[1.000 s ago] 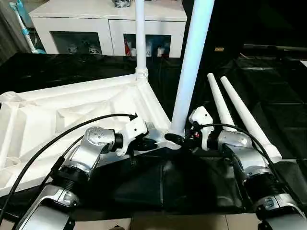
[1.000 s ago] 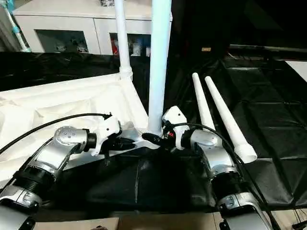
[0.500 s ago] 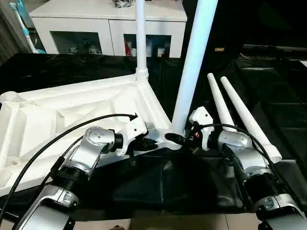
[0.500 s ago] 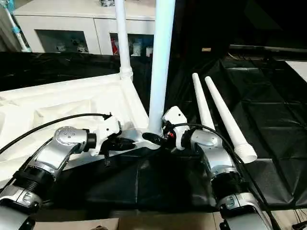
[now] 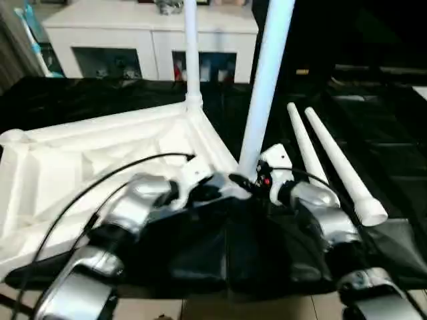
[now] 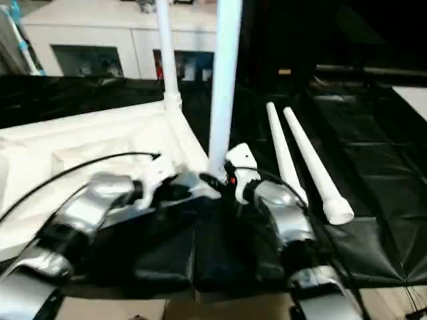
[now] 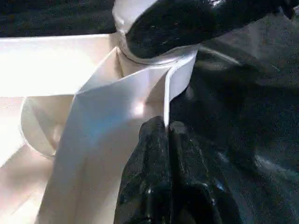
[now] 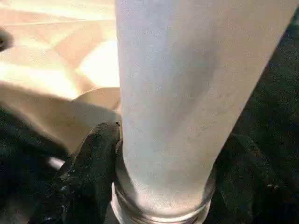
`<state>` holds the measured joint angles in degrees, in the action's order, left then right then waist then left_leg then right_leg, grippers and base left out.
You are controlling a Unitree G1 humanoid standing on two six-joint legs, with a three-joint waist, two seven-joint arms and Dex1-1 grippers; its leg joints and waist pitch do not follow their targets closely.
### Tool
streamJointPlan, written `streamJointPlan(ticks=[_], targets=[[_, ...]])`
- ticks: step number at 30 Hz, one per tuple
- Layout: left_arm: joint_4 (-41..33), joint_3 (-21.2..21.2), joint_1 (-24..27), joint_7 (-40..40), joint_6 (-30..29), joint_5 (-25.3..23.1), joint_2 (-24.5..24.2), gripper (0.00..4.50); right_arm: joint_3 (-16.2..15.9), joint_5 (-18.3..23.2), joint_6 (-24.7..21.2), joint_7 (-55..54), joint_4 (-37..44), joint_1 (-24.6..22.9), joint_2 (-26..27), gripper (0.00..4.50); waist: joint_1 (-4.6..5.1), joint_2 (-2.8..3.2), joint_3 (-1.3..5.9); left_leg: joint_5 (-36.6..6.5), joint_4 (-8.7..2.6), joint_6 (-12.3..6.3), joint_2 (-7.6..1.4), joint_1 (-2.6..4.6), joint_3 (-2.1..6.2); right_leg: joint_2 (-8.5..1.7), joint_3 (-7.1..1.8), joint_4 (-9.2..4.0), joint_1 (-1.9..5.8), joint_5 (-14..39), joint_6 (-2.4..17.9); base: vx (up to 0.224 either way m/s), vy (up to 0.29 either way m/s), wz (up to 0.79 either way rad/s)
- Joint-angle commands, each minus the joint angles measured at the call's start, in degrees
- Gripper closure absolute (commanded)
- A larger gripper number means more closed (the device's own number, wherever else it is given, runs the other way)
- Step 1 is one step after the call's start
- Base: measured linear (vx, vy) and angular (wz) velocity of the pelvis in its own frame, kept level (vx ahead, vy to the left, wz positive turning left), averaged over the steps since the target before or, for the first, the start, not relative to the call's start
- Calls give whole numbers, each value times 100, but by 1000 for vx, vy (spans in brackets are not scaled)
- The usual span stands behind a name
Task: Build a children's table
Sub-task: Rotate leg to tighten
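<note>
near leg (image 5: 267, 87) tilted slightly; right fingers (image 8: 93, 163) clasp its base, left fingers (image 7: 161, 154) pinch tabletop rim (image 7: 166, 100).

Blurry in both eye views, as if smeared by a shake; soft edges on the arms (image 5: 127, 213) and the cloth (image 5: 373, 133). Bright and washed out on the white top (image 5: 80, 153) and the cabinet (image 5: 147, 27). Very dark at the far right. Shiny spots of glare on the black fingers (image 7: 163, 186). Warm glow on the top behind the leg (image 8: 177, 93), which looks grey and a bit fuzzy up close.
</note>
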<state>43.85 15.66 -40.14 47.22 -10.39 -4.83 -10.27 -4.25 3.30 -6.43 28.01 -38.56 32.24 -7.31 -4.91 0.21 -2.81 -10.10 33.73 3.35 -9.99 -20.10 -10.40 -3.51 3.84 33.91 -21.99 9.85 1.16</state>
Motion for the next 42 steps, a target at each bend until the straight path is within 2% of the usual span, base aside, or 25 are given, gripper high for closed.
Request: streamJointPlan(ticks=[1,2,3,4,5,8,11,13,14,15,16,17,18,19,21,22,24,25,27,29,30,31,35,38,42], targets=[[460,-108,-257,-891,-329,-134,234,450,-8,-82,-277,-514,-292,93,221,188,84,6,255,-2550,-431,100,-281,217,203,-531,-217,-672,31,3568,566,0,0,0],[460,-108,-257,-891,-329,-134,234,450,-8,-82,-277,-514,-292,93,221,188,92,-1,254,-2540,-444,88,-277,192,212,-531,-206,-678,56,3583,533,0,0,0],[834,-226,-542,-1410,-420,-144,426,450,159,-134,-372,-1243,-620,318,427,188,87,9,274,-2434,-477,62,-297,142,228,-547,-207,-672,107,3405,510,0,0,0],[942,-261,-625,-1557,-433,-147,481,450,205,-152,-399,-1455,-720,386,487,188,108,33,304,-2341,-503,86,-311,121,243,-544,-210,-633,122,3098,590,0,0,0],[1033,-271,-704,-1669,-446,-166,528,450,258,-138,-422,-1640,-814,456,562,188,126,32,307,-2315,-510,98,-305,96,246,-532,-209,-613,132,2868,636,0,0,0],[1228,-288,-855,-1843,-382,-219,612,450,336,-93,-437,-1883,-934,578,721,188,136,7,303,-2286,-482,8,-281,110,207,-550,-242,-628,109,2690,750,0,0,0],[1376,-281,-906,-1828,-300,-242,621,450,221,-148,-186,-1558,-840,541,804,188,114,17,320,-1985,-477,-107,-293,71,181,-559,-271,-581,145,2264,887,0,0,0],[1386,-271,-890,-1798,-286,-247,605,450,272,-65,-168,-1467,-765,500,832,118,110,10,326,-1858,-483,-152,-308,59,174,-551,-277,-545,165,2008,979,0,0,0],[1463,-246,-877,-1764,-230,-261,579,450,398,100,-138,-1356,-722,482,871,118,111,9,326,-1836,-481,-160,-308,55,170,-549,-279,-539,169,1953,1006,0,0,0],[1474,-242,-867,-1749,-220,-260,568,450,390,90,-125,-1348,-716,481,858,118,105,7,330,-1809,-476,-202,-305,51,164,-549,-279,-529,184,1875,1034,0,0,0],[1511,-230,-864,-1731,-186,-260,551,450,370,60,-86,-1338,-724,490,828,98,124,23,330,-1804,-493,-212,-313,16,180,-545,-271,-508,202,1824,1038,0,0,0],[1512,-230,-864,-1731,-185,-260,551,450,369,59,-85,-1338,-725,490,827,83,168,7,334,-1762,-511,-192,-309,-26,203,-538,-252,-483,246,1819,1015,0,0,0],[1526,-195,-831,-1633,-119,-275,491,450,319,43,-19,-1231,-642,466,757,83,169,21,341,-1747,-509,-196,-310,-22,204,-541,-249,-492,247,1809,1006,0,0,0],[1500,-148,-793,-1525,-16,-300,443,450,273,7,56,-1149,-577,444,688,75,186,11,345,-1734,-486,-210,-307,11,186,-549,-263,-501,216,1771,1045,0,0,0],[1384,-81,-684,-1306,57,-322,338,450,96,-140,218,-935,-409,366,496,65,179,2,356,-1541,-467,-272,-298,0,166,-551,-267,-499,238,1613,1106,0,0,0],[1284,-12,-599,-1147,212,-356,255,450,18,-221,302,-797,-316,312,377,65,154,16,354,-1411,-463,-331,-309,-15,165,-562,-270,-488,244,1465,1141,0,0,0],[1115,43,-459,-924,294,-365,121,450,-48,-267,382,-515,-157,214,185,65,169,7,387,-1195,-441,-394,-307,-30,150,-548,-277,-430,267,1082,1256,0,0,0],[1014,59,-368,-796,306,-350,30,450,-54,-242,404,-284,-38,139,71,65,158,21,394,-1065,-430,-458,-320,-31,143,-538,-272,-404,269,796,1354,0,0,0],[728,128,-134,-362,454,-300,-186,450,-46,-96,414,236,275,-34,-174,65,154,19,398,-939,-418,-587,-327,-66,142,-537,-271,-367,288,498,1414,0,0,0],[419,210,134,91,838,-264,-469,450,-48,122,379,912,695,-260,-469,65,133,33,411,-877,-399,-704,-348,-62,144,-540,-265,-344,286,267,1492,0,0,0],[382,228,169,161,944,-260,-506,450,-55,144,375,997,745,-287,-505,65,141,30,397,-908,-404,-709,-350,-72,135,-530,-270,-347,276,285,1485,0,0,0],[209,235,286,442,948,-154,-598,450,-105,174,397,1198,862,-365,-627,65,146,41,383,-1051,-416,-665,-355,-40,129,-524,-263,-370,248,493,1486,0,0,0],[-318,302,633,1200,1032,71,-950,450,-253,405,308,1880,1313,-630,-1023,65,100,63,344,-1450,-463,-416,-391,-5,130,-520,-275,-416,219,1127,1384,0,0,0],[-859,301,871,1635,811,231,-1231,450,-393,548,194,2527,1689,-826,-1317,65,80,68,346,-1533,-472,-339,-392,0,125,-514,-283,-409,210,1191,1343,0,0,0],[-1250,334,1012,1938,695,363,-1354,450,-548,506,202,2851,1830,-911,-1403,65,48,70,349,-1473,-461,-325,-380,-4,122,-521,-284,-408,203,1251,1323,0,0,0]])
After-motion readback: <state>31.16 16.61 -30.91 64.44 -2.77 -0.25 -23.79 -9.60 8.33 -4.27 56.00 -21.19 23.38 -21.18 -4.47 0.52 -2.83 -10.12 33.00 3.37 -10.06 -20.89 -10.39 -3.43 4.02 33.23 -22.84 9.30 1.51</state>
